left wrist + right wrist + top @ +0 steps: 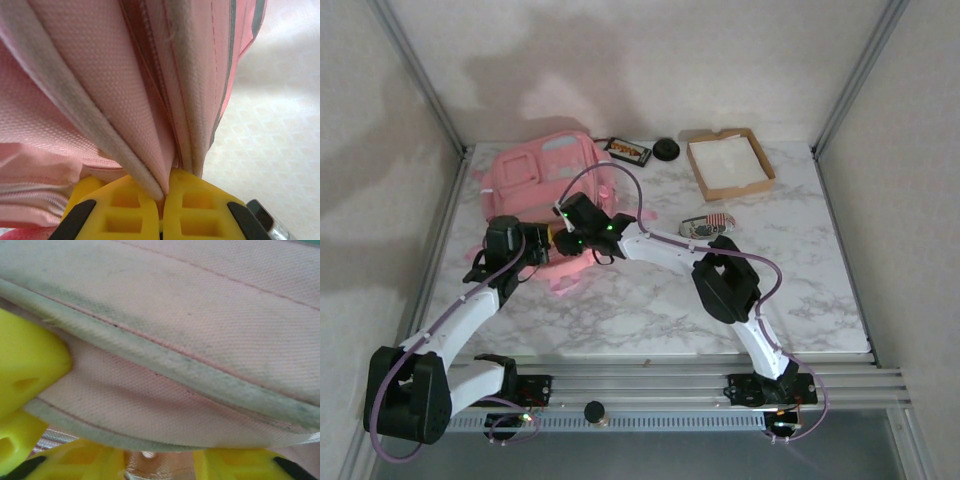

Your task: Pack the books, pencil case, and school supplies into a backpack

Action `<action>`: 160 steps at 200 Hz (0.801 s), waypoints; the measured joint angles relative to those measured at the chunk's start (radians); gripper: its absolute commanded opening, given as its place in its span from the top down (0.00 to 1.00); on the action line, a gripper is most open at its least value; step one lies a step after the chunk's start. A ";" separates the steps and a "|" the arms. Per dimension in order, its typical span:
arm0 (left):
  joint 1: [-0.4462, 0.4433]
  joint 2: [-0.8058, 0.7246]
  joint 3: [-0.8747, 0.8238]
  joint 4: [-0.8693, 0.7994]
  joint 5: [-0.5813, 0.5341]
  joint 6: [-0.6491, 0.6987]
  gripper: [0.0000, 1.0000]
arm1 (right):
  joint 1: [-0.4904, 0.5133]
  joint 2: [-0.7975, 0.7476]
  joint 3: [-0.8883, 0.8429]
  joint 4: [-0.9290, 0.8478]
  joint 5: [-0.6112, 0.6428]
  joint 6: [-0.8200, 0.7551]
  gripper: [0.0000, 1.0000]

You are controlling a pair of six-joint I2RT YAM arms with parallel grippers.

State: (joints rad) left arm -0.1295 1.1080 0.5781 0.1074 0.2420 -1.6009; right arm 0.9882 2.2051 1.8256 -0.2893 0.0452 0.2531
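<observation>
— Where's the backpack point(530, 175)?
— At the far left, lying flat: pink, pale panels, its near edge bunched up, grey-piped seams folded together.
— Any book?
— One dark book point(628, 151), gold print, flat by its far right corner. A striped pouch point(705, 225) lies apart to its right.

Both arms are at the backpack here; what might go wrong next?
The left gripper pinches just a thin fold of the backpack, which may slip free if pulled. The right gripper, jaws apart by a piped seam, might close beside it and miss. In the top view the two grippers sit close together and could knock each other.
</observation>
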 measured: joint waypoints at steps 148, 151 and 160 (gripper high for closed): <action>0.060 -0.060 0.010 -0.065 0.084 0.079 1.00 | -0.023 -0.125 -0.172 0.117 -0.142 -0.080 0.87; 0.060 -0.060 0.010 -0.069 0.086 0.080 1.00 | -0.024 -0.129 -0.177 0.117 -0.150 -0.082 0.87; 0.060 -0.060 0.010 -0.077 0.093 0.090 1.00 | -0.032 -0.135 -0.183 0.112 -0.175 -0.084 0.83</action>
State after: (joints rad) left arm -0.0696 1.0477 0.5880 0.0299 0.3355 -1.5112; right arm 0.9565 2.0705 1.6424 -0.1776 -0.1303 0.1696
